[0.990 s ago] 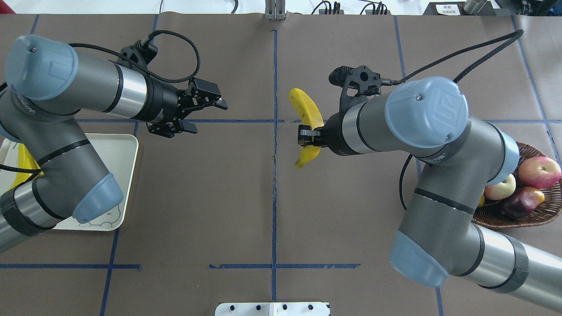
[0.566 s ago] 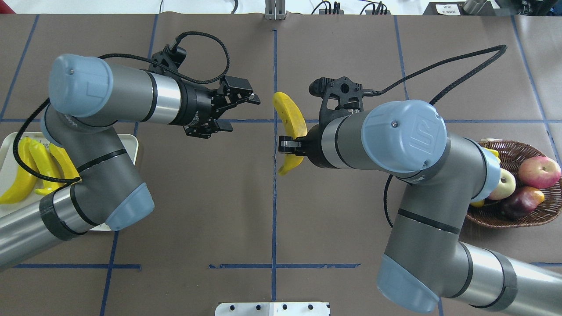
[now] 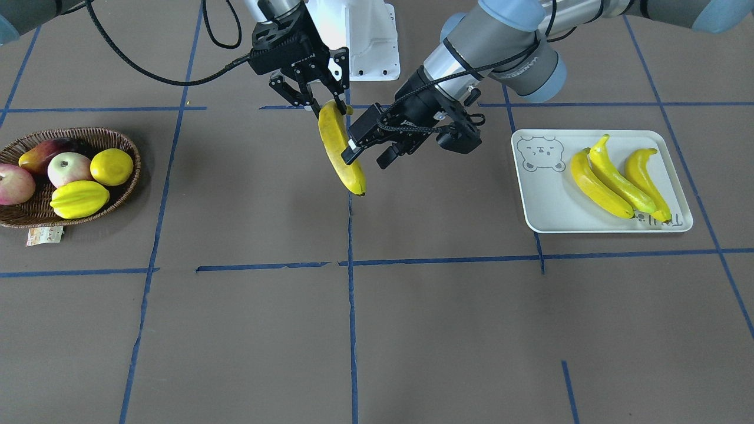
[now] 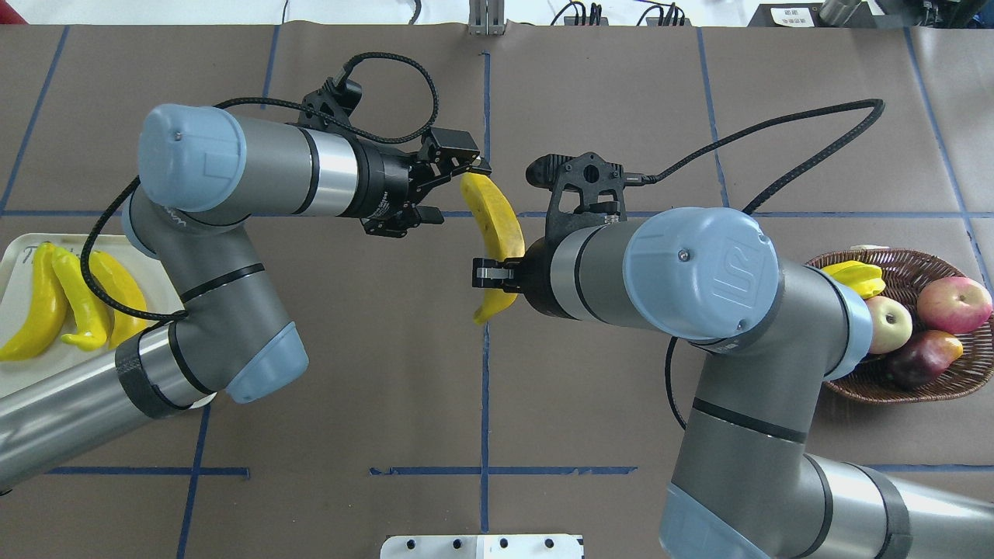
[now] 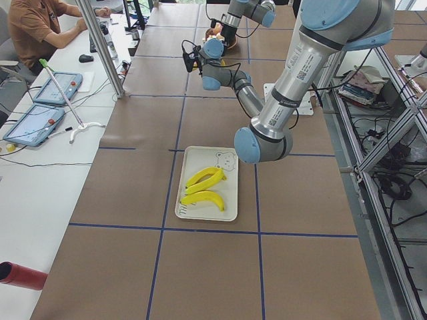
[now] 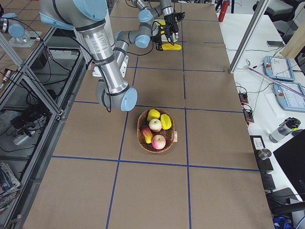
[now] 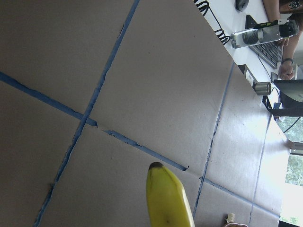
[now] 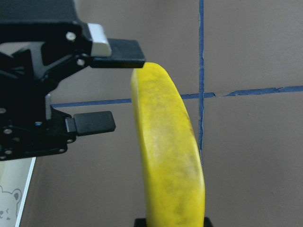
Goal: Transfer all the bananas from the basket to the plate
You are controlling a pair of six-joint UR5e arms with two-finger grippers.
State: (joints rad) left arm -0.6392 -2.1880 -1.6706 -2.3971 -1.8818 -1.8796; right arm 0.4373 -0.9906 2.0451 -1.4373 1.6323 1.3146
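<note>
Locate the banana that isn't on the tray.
Overhead view: the banana hangs mid-table over the blue centre tape line, clamped toward its near end by the right pincer, its far tip at the open left pincer.

Brown table cover (image 4: 349, 326), blue tape grid (image 4: 484, 404) beneath jaws; white desk (image 5: 33, 167), tablets (image 5: 59, 87) beyond; aluminium frame (image 5: 373, 143) behind.

Both far side views perhaps share the banana (image 6: 171, 46).
</note>
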